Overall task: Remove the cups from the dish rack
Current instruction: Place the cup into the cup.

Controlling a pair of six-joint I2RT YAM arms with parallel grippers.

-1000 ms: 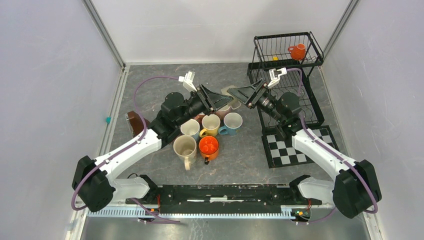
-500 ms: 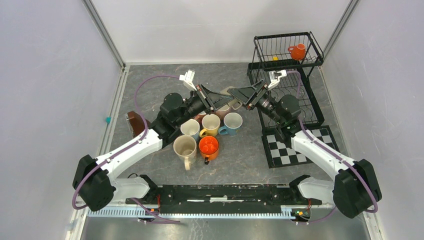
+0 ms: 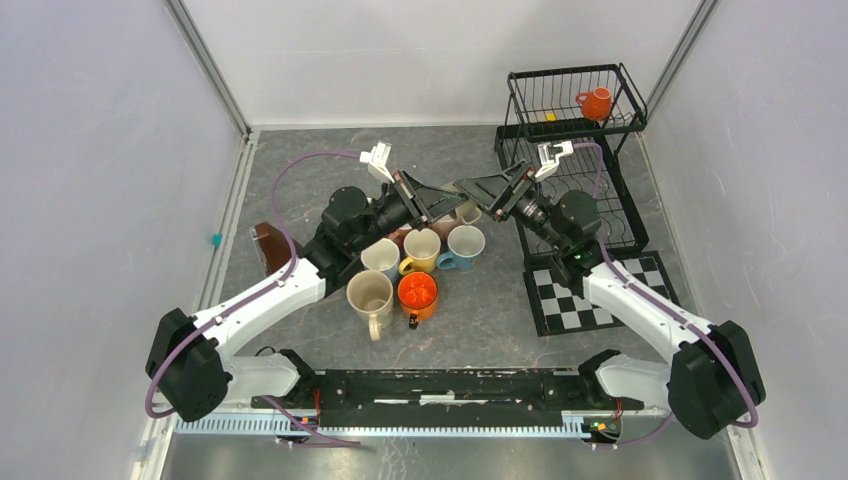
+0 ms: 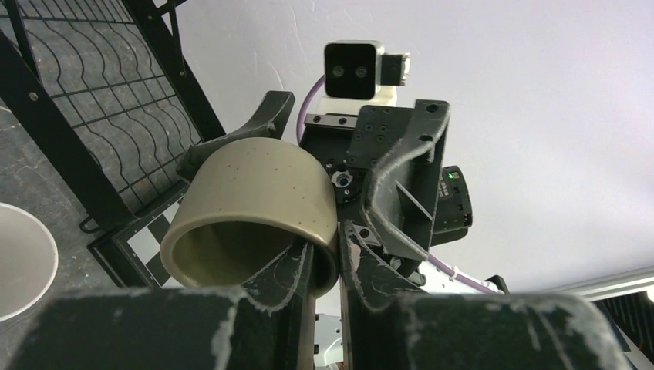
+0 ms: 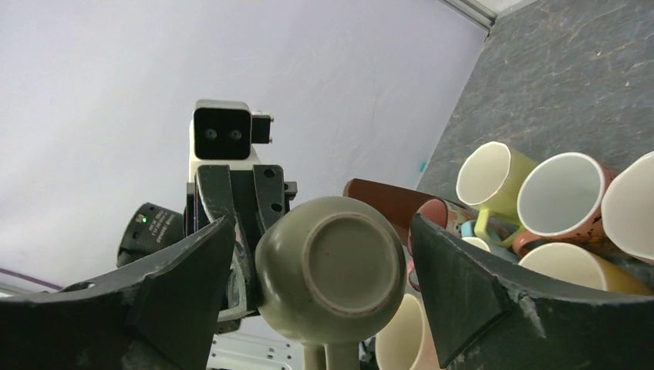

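So it's nearly done: most cups (image 3: 370, 293) sit bunched mid-table, the left gripper (image 4: 328, 248) pinches the olive mug (image 4: 258, 193) by its rim in the air just above them, the right gripper (image 5: 320, 225) is spread wide around its base, and one orange cup (image 3: 596, 102) is left in the rack (image 3: 522, 98), far right.

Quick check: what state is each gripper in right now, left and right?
Left gripper: shut on the olive mug, pinching its rim.
Right gripper: open, fingers either side of the mug.
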